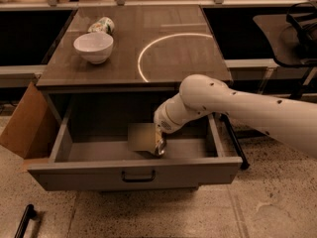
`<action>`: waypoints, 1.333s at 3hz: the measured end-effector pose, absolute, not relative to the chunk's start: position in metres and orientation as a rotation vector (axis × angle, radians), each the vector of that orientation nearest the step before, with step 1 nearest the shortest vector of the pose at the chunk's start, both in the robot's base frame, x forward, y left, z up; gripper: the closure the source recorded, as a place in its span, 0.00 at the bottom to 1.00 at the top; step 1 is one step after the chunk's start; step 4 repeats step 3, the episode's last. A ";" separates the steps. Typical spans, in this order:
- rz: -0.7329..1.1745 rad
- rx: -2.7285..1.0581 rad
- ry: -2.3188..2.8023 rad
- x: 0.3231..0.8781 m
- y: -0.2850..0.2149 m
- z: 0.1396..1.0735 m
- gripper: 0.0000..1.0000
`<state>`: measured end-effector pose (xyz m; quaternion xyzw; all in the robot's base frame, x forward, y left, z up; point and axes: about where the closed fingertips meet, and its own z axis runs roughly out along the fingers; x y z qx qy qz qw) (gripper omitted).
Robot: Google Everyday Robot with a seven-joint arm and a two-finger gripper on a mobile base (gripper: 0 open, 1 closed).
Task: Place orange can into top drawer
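The top drawer (89,175) is pulled wide open under the brown table; its dark bar handle (138,176) sits mid-front. My gripper (157,143) reaches down into the drawer from the right, at the end of the white arm (237,108). It is open at the orange can (141,137), which lies on its side low in the drawer's middle, close to the floor, with its silvery end toward the gripper. I cannot tell whether the can touches the drawer floor.
A white bowl (93,47) and a white-and-green patterned can (101,25) stand at the table's back left. A cardboard flap (27,125) leans left of the drawer. A dark bar (25,221) lies on the floor at lower left.
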<state>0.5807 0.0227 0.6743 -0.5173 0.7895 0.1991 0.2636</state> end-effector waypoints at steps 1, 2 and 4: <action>0.549 -1.384 2.127 0.580 0.014 0.672 0.00; 0.539 -1.322 2.140 0.568 -0.019 0.686 0.00; 0.520 -1.245 2.131 0.553 -0.057 0.716 0.00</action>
